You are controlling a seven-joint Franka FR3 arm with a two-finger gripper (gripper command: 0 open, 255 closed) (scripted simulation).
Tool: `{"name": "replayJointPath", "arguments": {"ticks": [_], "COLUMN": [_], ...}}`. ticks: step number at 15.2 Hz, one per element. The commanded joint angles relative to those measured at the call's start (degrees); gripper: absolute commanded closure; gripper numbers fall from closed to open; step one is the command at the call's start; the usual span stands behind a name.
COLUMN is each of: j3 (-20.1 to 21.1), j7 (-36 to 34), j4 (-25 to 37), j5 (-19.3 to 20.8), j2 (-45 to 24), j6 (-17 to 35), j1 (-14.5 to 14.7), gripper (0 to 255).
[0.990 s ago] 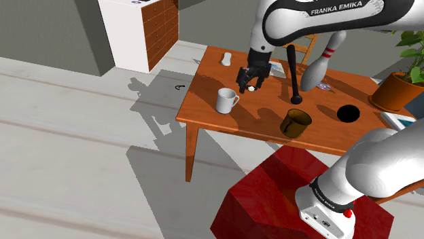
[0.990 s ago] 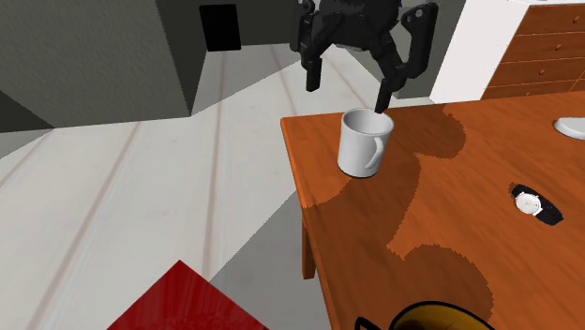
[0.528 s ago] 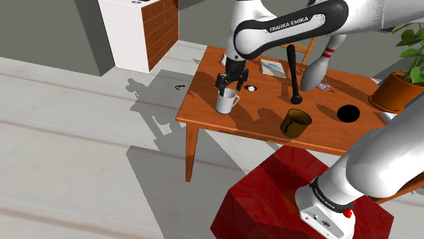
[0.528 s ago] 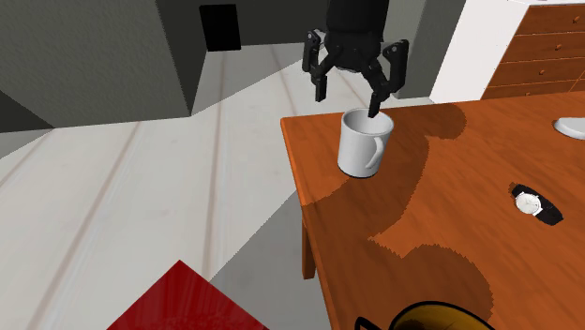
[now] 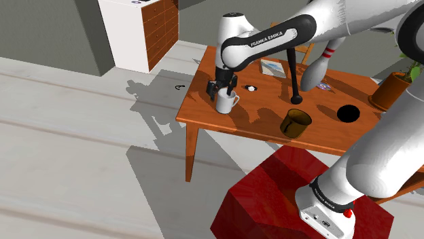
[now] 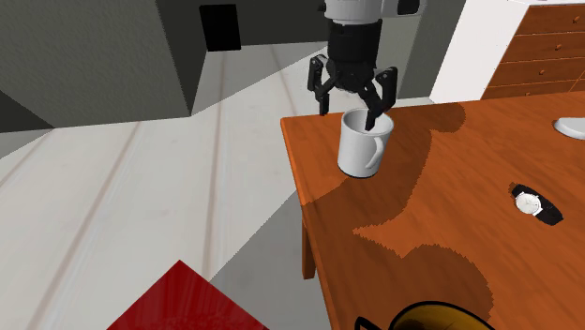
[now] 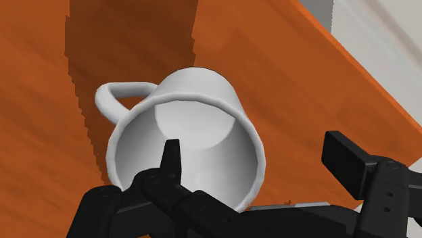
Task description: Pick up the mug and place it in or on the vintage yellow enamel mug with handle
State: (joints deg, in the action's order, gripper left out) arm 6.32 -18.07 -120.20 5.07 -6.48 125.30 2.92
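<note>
The gripper [image 6: 349, 114] had dropped lower onto the mug [image 6: 361, 155] by the tabletop's [image 6: 441, 234] corner. Its fingers [image 7: 172, 162] stood open astride the rim, gripping nothing.

Open gripper [image 6: 351, 112], straight down

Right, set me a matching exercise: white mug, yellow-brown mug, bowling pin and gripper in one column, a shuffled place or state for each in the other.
1. white mug
2. yellow-brown mug
3. bowling pin
4. gripper

a. red stripes round its neck
b. open, fingers astride a rim
c. upright near the table corner
d. nearest the red stand

Pairs: 1-c, 2-d, 3-a, 4-b.
</note>
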Motion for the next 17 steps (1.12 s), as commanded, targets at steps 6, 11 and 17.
{"name": "replayJointPath", "arguments": {"ticks": [6, 11, 17], "j3": [-0.12, -0.12, -0.12], "j7": [-0.24, -0.24, -0.24], "j4": [-0.99, -0.99, -0.99], "j5": [0.37, 0.37, 0.37], "j2": [-1.52, -1.52, -1.52], "j6": [2.54, 2.53, 2.53], "j1": [-0.04, -0.04, -0.04], "gripper": [0, 0, 255]}}
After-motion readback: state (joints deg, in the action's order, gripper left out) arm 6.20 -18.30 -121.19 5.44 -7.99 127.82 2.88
